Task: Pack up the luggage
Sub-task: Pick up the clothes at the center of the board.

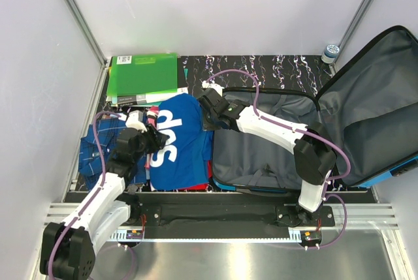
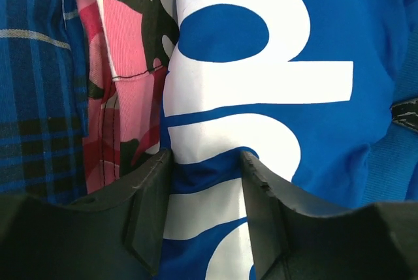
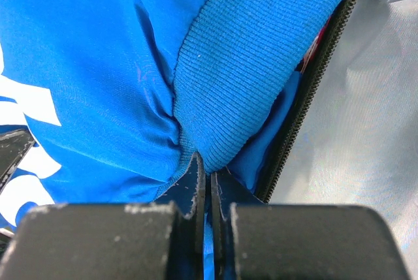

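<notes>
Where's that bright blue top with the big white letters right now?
In the overhead view, the bright blue top with big white letters lies on a clothes pile, left of the open blue grey-lined suitcase, green plastic folders behind it.

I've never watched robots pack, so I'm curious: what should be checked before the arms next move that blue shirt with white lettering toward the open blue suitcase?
1. Small blue hard-shell suitcase lies open, grey lining exposed: ok.
2. Right gripper pinched shut on the ribbed edge of the bright blue shirt with white lettering: ok.
3. Left gripper straddles the lettering; firm hold: cannot tell.
4. Pink camouflage cloth beside the left gripper, free of its grip: ok.
5. Shirt inside the suitcase: not ok, mostly beside it.
</notes>
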Available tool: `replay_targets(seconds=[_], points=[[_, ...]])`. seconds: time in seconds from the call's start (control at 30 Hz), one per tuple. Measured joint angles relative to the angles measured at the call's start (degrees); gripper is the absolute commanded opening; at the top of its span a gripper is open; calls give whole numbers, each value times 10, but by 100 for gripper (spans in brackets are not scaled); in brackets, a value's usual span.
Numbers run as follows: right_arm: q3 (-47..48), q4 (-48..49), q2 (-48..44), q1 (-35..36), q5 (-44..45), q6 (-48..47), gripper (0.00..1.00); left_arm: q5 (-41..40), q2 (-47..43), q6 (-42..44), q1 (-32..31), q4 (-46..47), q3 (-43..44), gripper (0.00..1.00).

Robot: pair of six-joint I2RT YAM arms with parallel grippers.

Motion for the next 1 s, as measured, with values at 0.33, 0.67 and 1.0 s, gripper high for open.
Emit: replay_targets(seconds=[0.33, 0.67, 1.0], points=[[2, 1, 7, -2, -13, -3, 0, 18, -15, -6, 0, 29, -9, 0], [2, 11, -1, -3, -32, -26, 0, 53, -113, -13, -4, -10, 15, 0], [-19, 31, -127, -3, -41, -31, 0, 80, -126, -13, -4, -59, 94, 0]])
